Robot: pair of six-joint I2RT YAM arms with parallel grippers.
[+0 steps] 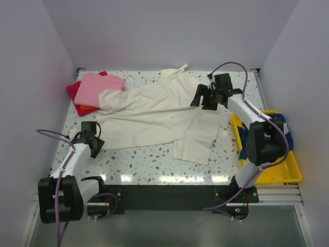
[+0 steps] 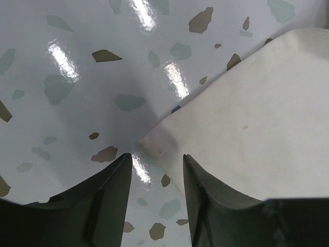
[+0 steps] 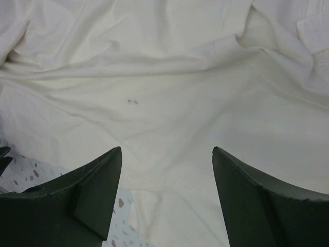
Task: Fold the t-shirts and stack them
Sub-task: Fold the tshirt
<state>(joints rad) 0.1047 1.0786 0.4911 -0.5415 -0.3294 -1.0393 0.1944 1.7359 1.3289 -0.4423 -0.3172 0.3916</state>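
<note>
Cream t-shirt (image 1: 154, 113) lies spread on the table (image 1: 139, 164). Left tool (image 2: 157, 155) is apart at its corner. Right tool (image 3: 167, 149) is apart over it.

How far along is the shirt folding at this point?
Done: a pink shirt tops a red shirt and an orange shirt at the far left corner, looking roughly folded. In hand: the cream shirt lies spread out, unfolded; the left gripper is at its near corner, the right gripper hangs open over it. Left: folding and stacking it, plus the navy shirt in the yellow tray.
</note>
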